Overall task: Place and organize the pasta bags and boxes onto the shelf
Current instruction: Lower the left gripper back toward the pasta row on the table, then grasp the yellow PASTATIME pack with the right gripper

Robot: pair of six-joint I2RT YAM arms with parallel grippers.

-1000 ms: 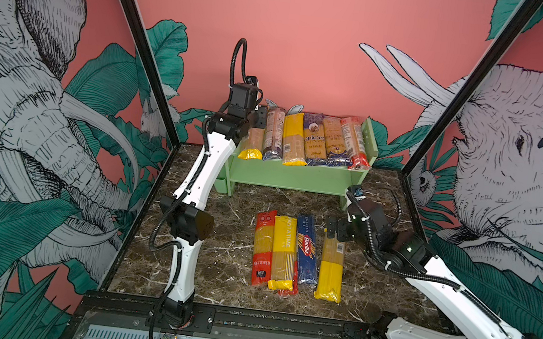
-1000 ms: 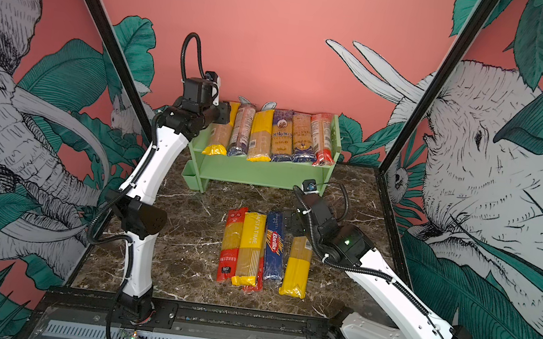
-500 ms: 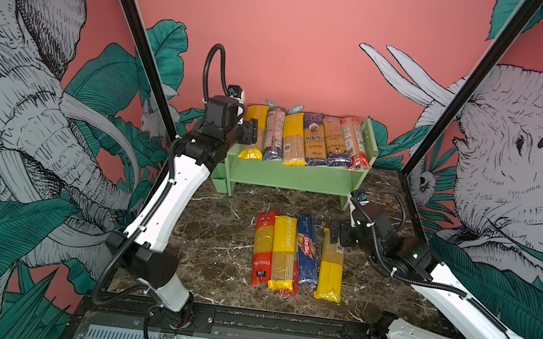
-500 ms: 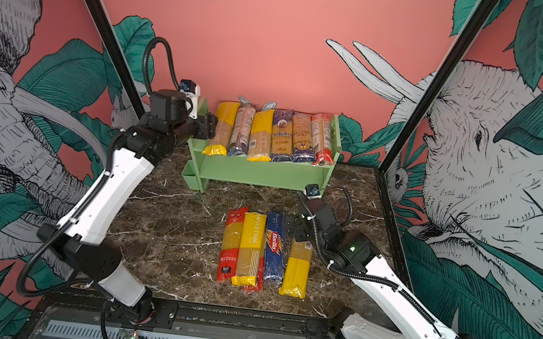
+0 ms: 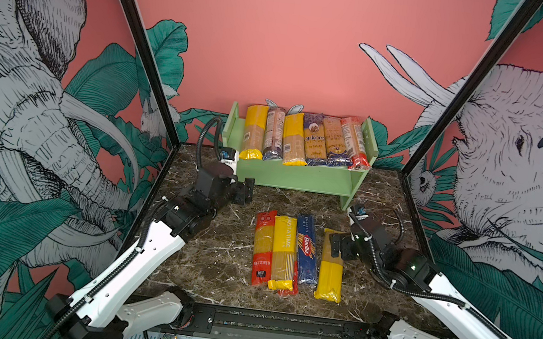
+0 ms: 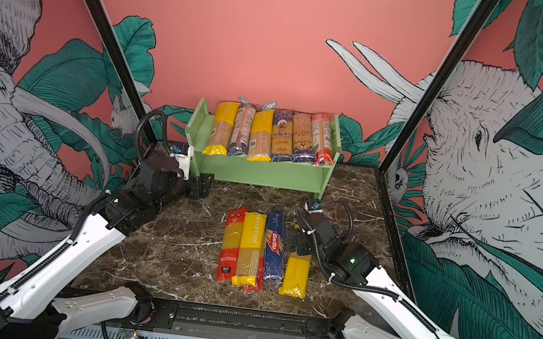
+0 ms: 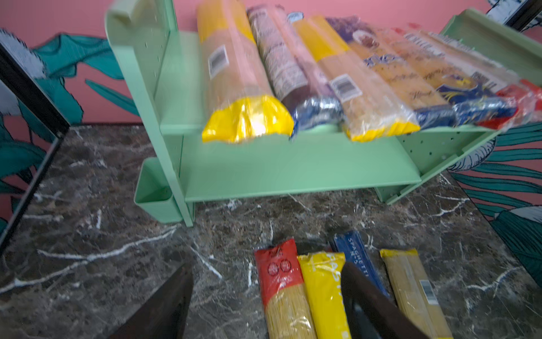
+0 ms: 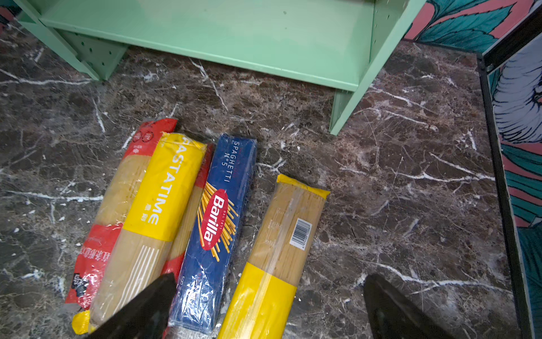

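Far centre of the marble table (image 5: 203, 267): green shelf (image 5: 296, 180), two tiers, against the back wall. Top tier carries a row of six packs (image 5: 292, 138), side by side, lengthwise near-to-far, with near ends poking past the front edge. Fourth from the left is a purple pack (image 5: 313, 137); its lettering looks like "ankara" but isn't sharp.

Left gripper (image 5: 244, 191): jaws apart, nothing between them, low over the table just near-side of the shelf's left end.

Right gripper (image 5: 340, 246): jaws spread wide, clamping nothing, over the far half of the rightmost table pack.

Five packs lie near-centre on the table, roughly parallel. Left to right:
- red pack (image 8: 117, 193), Chinese print.
- yellow pack (image 8: 164, 190), reads "…ASTATIME", first letter unclear.
- red-ended pack (image 8: 186, 229), mostly hidden under the yellow one.
- blue pack (image 8: 218, 205), "Barilla", "SPAGHETTI N°5".
- yellow-ended pack (image 8: 286, 234), barcode label, slightly apart to the right.

Small green cup (image 7: 154, 190) hangs on the shelf's left panel, low down.
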